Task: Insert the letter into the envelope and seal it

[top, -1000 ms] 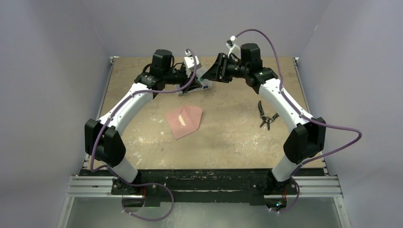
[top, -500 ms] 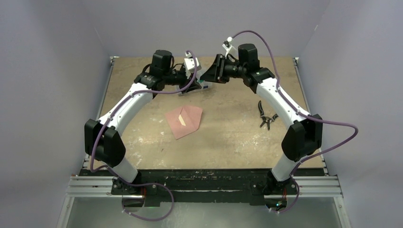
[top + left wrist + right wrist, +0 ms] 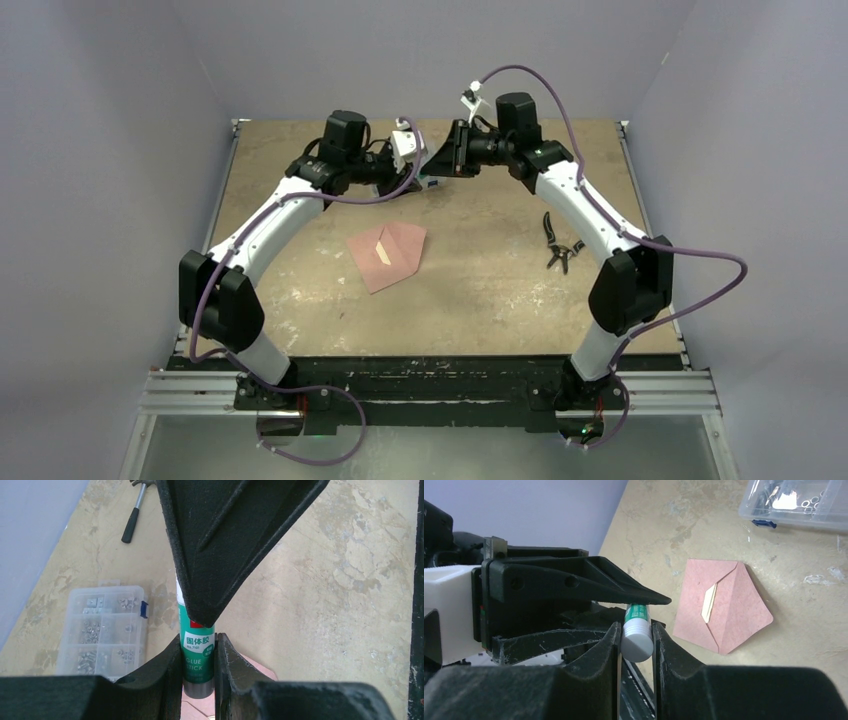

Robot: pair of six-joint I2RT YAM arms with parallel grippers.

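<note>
Salmon-pink paper envelope [image 3: 388,256] with a triangular flap lies flat near the middle of the mottled tan table [image 3: 480,300], turned diagonally and slightly to the left of the midline. A pale cream strip [image 3: 383,254] shows through a slit along the flap edge. This is probably the folded letter already tucked inside, though too little of it shows to be sure. The flap lies folded down but does not look stuck.

Off to the right, well apart from the envelope, rests a pair of dark-handled pliers [image 3: 558,245].

Farther back, both arms meet above the table. The left gripper [image 3: 198,656] is clamped on the green labelled body of a glue stick [image 3: 198,642]. The right gripper [image 3: 637,642] is clamped on the stick's white end, likely the cap. The stick's long axis runs from one gripper to the other, so the step in hand looks like pulling the cap off.

The coming move turns on this: the envelope lies below the held stick and toward the near side, nearer the left arm, which holds the stick's body. Once the stick is uncapped, that arm would need to bring its tip down and back to the flap.

Beyond the grippers sits a clear plastic compartment box [image 3: 102,630] of small hardware, and past it a black-handled tool [image 3: 131,520].
</note>
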